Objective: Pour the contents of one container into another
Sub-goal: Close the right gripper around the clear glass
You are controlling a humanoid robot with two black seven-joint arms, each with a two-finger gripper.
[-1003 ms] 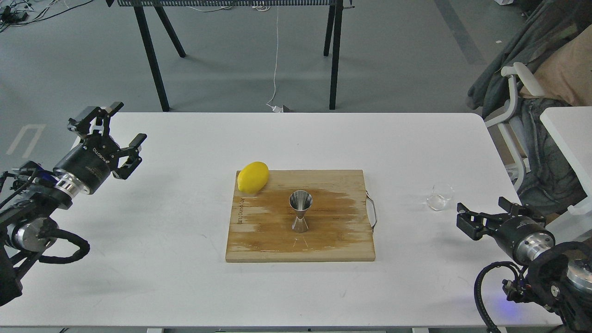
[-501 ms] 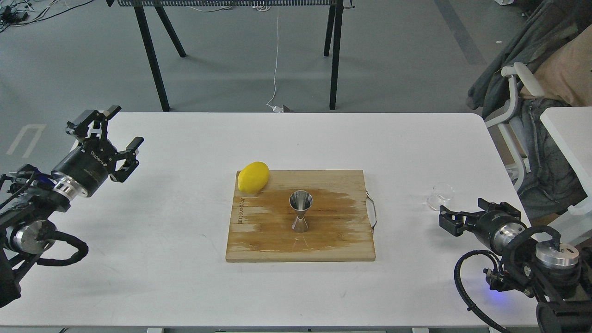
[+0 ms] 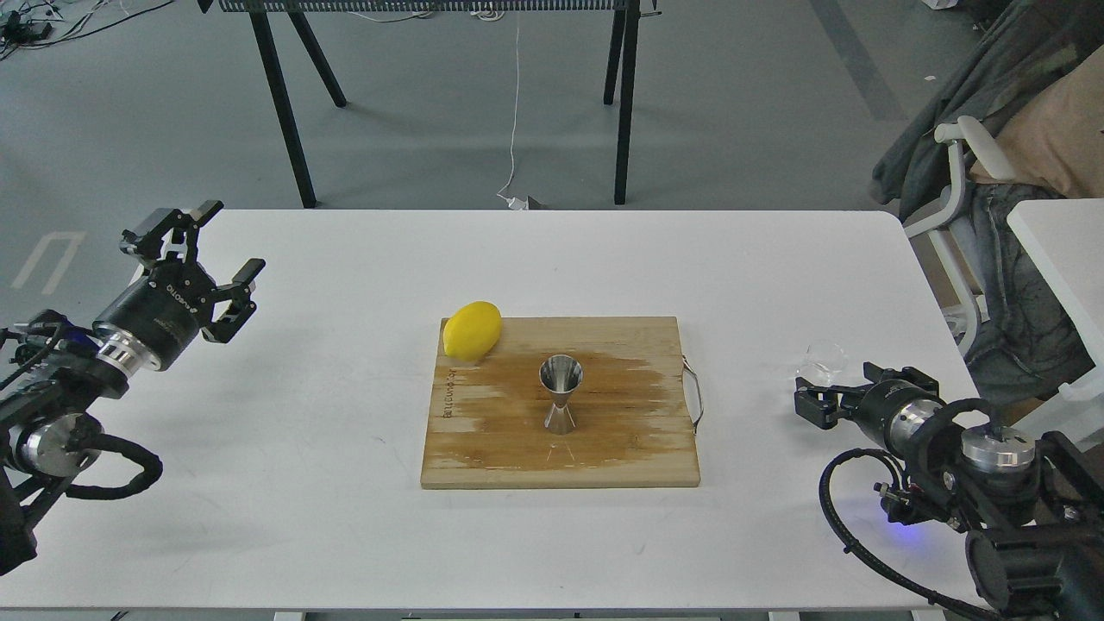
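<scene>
The small clear glass cup [image 3: 822, 358] stands on the white table, right of the wooden cutting board [image 3: 630, 448]. My right gripper [image 3: 835, 386] is open, low over the table just in front of the cup and hiding its lower edge; I cannot tell whether it touches the glass. The steel hourglass jigger [image 3: 561, 393] stands upright in the middle of the board. Far off at the table's left edge, my left gripper [image 3: 229, 241] hangs open with nothing in it.
A yellow lemon [image 3: 472, 329] lies at the board's far left corner. The board has a metal handle [image 3: 695, 395] on its right side. A chair with clothes [image 3: 975, 224] and a second table stand beyond the right edge.
My right gripper has moved left and away from me, up to the glass cup. The left gripper has shifted slightly. The jigger, lemon and board have stayed put.
</scene>
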